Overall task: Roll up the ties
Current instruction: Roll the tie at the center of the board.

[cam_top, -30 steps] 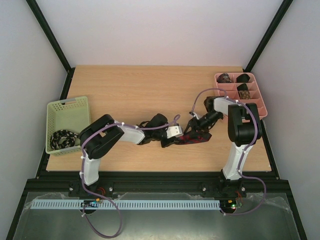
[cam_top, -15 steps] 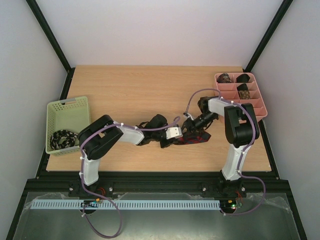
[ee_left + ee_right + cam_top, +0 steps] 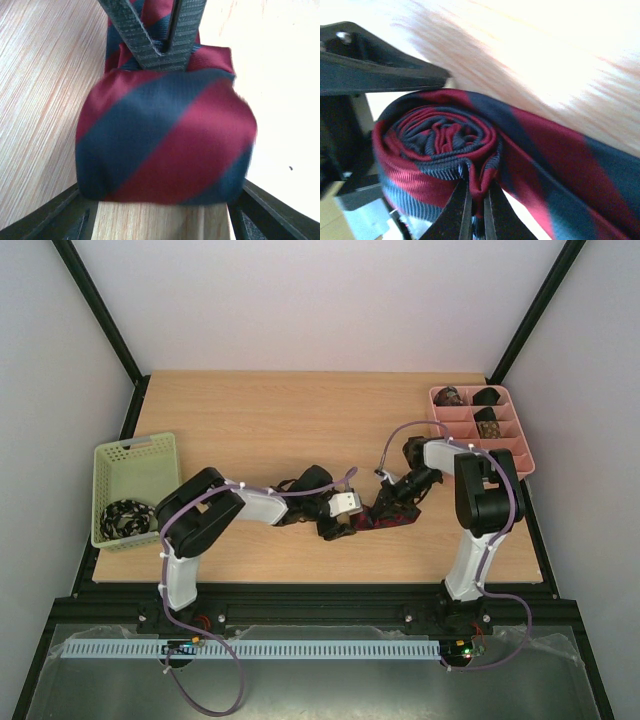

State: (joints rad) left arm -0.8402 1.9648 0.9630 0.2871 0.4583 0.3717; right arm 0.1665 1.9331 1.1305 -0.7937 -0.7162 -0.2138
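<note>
A: Since a second ago the left tool has let its fingers spread, and the right tool has clamped down.

B: So the left one has released?

A: Yes. Its fingers stand wide on either side of the coil. The right one is clenched on a fold at the rim of the red-and-navy tie.

B: Where does the tie lie?

A: On the tabletop, mid-front between the two arms. Its rolled end sits between the left fingers and its loose tail runs toward the right arm.

B: What does that mean for the task?

A: It is probably a handover. The right tool keeps the roll from springing open while the left takes a fresh hold to wind on. Some tail looks unrolled yet.
</note>
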